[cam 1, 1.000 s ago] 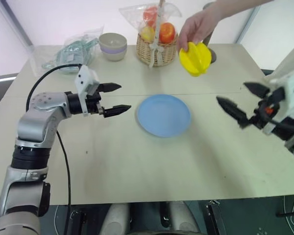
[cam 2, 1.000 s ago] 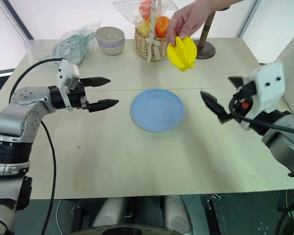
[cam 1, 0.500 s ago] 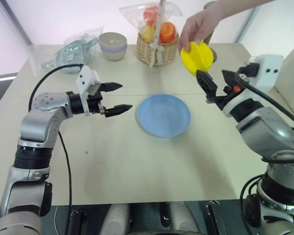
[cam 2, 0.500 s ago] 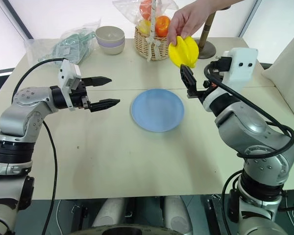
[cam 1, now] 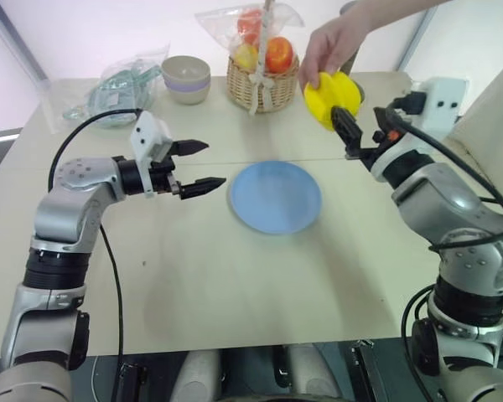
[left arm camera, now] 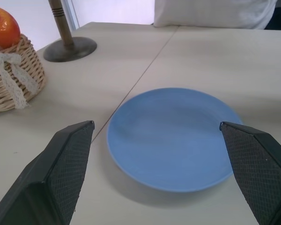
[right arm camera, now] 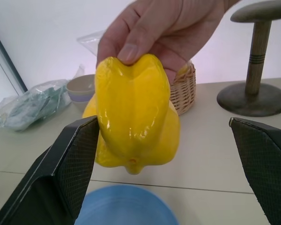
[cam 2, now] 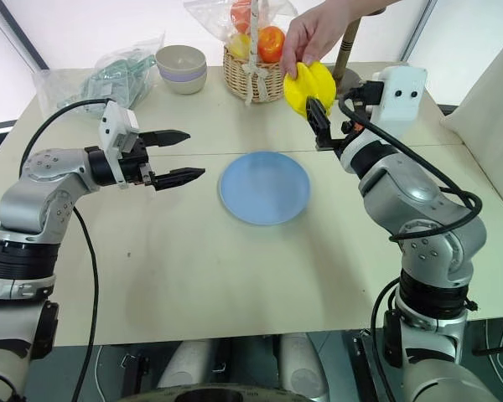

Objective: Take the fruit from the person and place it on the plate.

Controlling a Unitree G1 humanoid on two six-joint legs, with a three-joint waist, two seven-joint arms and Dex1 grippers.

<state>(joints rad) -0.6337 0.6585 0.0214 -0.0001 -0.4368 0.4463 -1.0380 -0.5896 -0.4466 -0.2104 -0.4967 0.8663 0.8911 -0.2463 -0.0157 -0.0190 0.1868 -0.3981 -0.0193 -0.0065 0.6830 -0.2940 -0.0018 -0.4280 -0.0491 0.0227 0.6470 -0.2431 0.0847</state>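
Star fruit offered above the counter

Left gripper hovers wide open and empty beside the blue plate; the person's hand holds the star fruit at the wide-open, empty right gripper.

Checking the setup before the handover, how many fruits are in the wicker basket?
3 show in the woven wicker basket: a red-orange fruit on top, an orange fruit beside the handle, a pale yellow fruit. Others may lie hidden beneath.

Glossy yellow ridged fruit in person's fingers, above far edge of empty blue plate.
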